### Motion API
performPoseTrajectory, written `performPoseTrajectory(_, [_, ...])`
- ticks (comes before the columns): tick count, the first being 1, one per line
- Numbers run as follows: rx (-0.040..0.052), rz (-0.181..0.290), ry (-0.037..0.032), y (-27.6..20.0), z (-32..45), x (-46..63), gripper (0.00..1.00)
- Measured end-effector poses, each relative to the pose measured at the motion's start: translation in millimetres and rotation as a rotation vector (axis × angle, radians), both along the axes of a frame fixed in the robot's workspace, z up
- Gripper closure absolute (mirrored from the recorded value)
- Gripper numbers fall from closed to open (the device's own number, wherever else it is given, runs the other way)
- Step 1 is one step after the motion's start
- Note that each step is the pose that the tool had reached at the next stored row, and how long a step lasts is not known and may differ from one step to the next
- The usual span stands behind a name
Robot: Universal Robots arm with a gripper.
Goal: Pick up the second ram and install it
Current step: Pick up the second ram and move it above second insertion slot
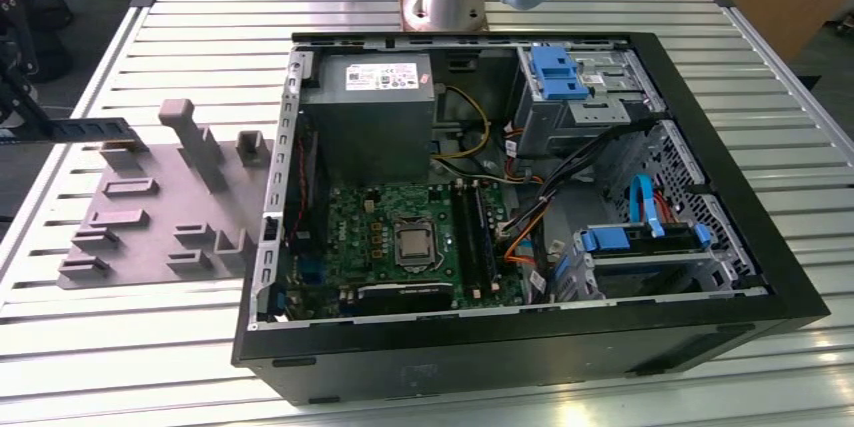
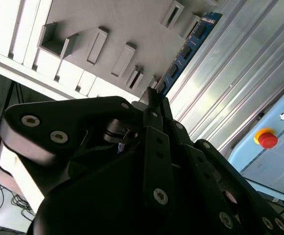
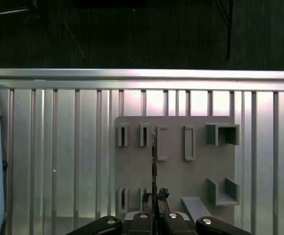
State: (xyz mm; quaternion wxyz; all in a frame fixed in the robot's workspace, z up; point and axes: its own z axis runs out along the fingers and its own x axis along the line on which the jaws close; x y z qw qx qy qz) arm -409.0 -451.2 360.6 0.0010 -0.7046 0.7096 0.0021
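Note:
In the exterior view my gripper [image 1: 30, 125] is at the far left edge, shut on one end of the second ram [image 1: 87, 130]. This thin dark stick lies level over the far corner of the grey plastic fixture [image 1: 147, 217]. The second wrist view shows the black fingers [image 2: 154, 98] clamped on the ram [image 2: 185, 49], whose row of chips runs out past them. Seen edge-on in the first wrist view, the ram [image 3: 154, 156] hangs above the fixture [image 3: 173, 171] with my gripper [image 3: 154, 197] closed around it. The motherboard's long black slots [image 1: 467, 222] are inside the open computer case.
The open computer case [image 1: 521, 347] takes up the middle and the exterior view's right of the slatted metal table [image 1: 174, 347]. Inside are a power supply [image 1: 367, 97], a processor socket [image 1: 416, 244], loose cables and blue drive brackets [image 1: 554, 72]. A red stop button [image 2: 268, 138] sits on a light blue box.

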Motion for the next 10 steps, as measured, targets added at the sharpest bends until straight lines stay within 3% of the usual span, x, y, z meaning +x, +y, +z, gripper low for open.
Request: performPoseTrajectory(10, [-0.0012, 0.000, 0.0001, 1.0, 9.5, 0.0, 0.86])
